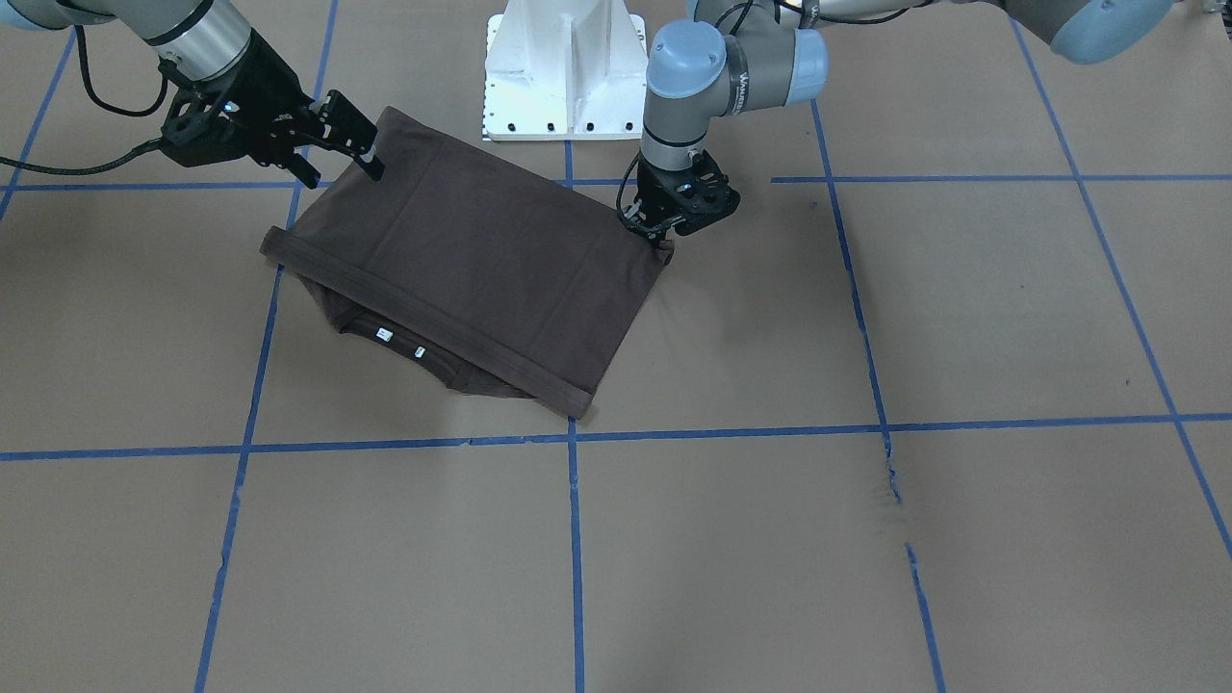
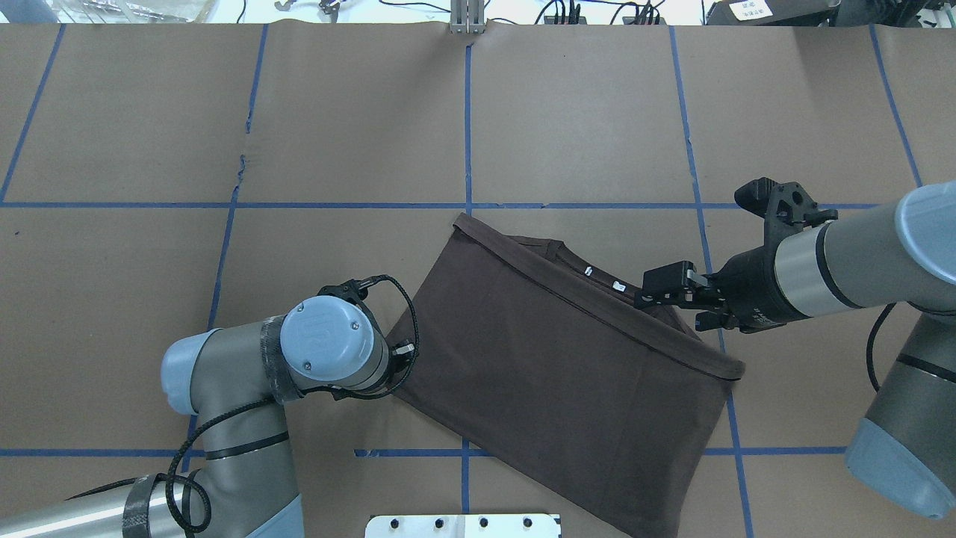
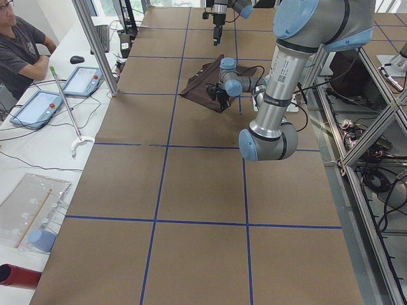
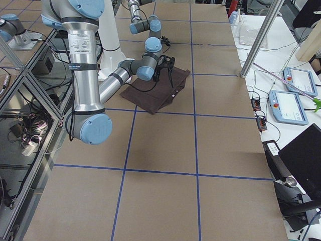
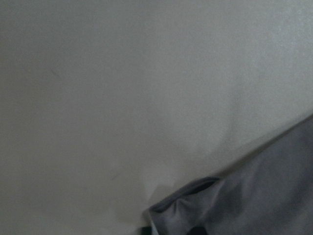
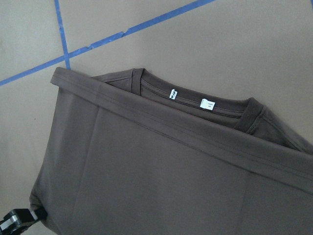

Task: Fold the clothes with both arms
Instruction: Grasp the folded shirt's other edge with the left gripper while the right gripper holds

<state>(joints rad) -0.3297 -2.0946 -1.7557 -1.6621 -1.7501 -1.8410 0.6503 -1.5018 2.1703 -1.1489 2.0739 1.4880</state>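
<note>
You've got the T-shirt [image 1: 472, 260] flat on the table [image 1: 866, 539], just in front of the white pedestal base [image 1: 566, 67]. It sits skewed against the blue tape lines [image 1: 575, 539].

It's folded over once. The hem [image 1: 433, 322] runs across the upper chest, just short of the collar [image 1: 399, 344]. The collar and its two white tags [image 1: 383, 334] poke out past the hem on the side away from the robot. The folded edge is the side nearest the base.

The left gripper [image 1: 662, 245] points straight down onto the folded edge's corner on the robot's left. Its jaws are narrow and pinched on the cloth there. In the left wrist view that corner [image 5: 186, 200] is bunched up right under the camera, with bare table around it. In the right wrist view the same gripper is a bit of black at the shirt's lower left corner.

The right gripper [image 1: 345, 173] is tilted and up off the table, over the shirt's side edge on the robot's right. Its jaws are spread wide with nothing between them. The front view puts it near the folded edge's other corner and the overhead view puts it nearer the hem and collar. You can't tell exactly which spot it's over. The right wrist view looks down on the collar, tags and hem from well above, with no cloth close to the lens.

An operator [image 3: 19, 44] sits at the side bench in the left side view, well apart from the shirt.
</note>
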